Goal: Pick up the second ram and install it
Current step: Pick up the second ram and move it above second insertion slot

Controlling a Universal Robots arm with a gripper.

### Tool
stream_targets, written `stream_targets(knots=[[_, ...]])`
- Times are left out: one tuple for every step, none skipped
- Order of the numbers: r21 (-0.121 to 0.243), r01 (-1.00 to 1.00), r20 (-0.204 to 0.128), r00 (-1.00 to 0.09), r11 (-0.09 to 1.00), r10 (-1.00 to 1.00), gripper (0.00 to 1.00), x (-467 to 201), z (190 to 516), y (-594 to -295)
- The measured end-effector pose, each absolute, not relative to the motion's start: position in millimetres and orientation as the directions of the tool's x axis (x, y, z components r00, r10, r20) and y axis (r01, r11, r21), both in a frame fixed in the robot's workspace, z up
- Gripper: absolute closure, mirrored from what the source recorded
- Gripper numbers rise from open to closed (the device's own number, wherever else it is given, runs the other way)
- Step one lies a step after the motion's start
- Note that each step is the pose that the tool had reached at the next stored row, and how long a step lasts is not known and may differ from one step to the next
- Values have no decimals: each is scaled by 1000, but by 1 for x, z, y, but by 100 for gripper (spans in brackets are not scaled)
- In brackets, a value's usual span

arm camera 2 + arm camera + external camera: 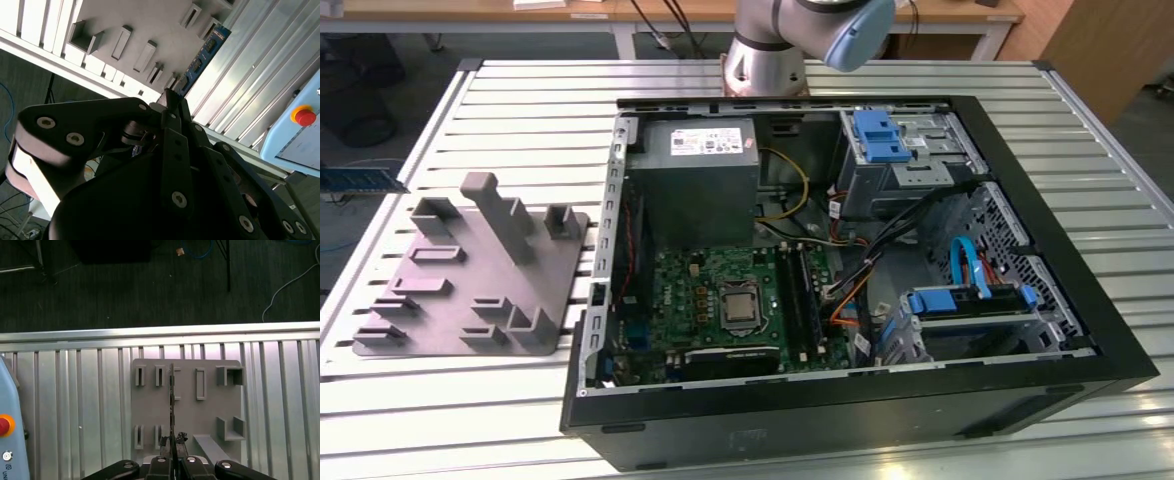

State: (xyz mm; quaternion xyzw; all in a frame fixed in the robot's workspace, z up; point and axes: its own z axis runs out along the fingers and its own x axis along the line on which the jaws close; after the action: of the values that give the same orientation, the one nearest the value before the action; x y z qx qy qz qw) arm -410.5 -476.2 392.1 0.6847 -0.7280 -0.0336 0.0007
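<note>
My gripper [172, 449] is pinched shut on the ram stick [171, 395]. That's 1 stick, gripped at one end so the rest juts straight out past my fingertips. It's edge-on in the first wrist view and shows its blue-green face in the second wrist view. Prob. held this way to keep the long edge free for a slot. Beyond the stick's tip: 1 grey block [210, 410] w/ upright posts. Off to my side: 1 red button [2, 425]. Next to the block: 1 open PC case [1014, 385].
</note>
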Motion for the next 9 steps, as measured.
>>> stream_targets(knots=[[50,-997,-45,-62,60,-997,86,-408,392,-476],[50,-997,-45,-62,60,-997,86,-406,392,-476],[50,-997,-45,-62,60,-997,86,-402,392,-476],[50,-997,-45,-62,60,-997,86,-397,392,-476],[50,-997,-45,-62,60,-997,86,-392,391,-476],[50,-997,-45,-63,60,-997,86,-388,391,-475],[51,-997,-45,-63,60,-997,86,-384,391,-475],[51,-997,-45,-63,60,-997,86,-379,390,-475],[51,-997,-45,-63,60,-997,86,-375,390,-475]])
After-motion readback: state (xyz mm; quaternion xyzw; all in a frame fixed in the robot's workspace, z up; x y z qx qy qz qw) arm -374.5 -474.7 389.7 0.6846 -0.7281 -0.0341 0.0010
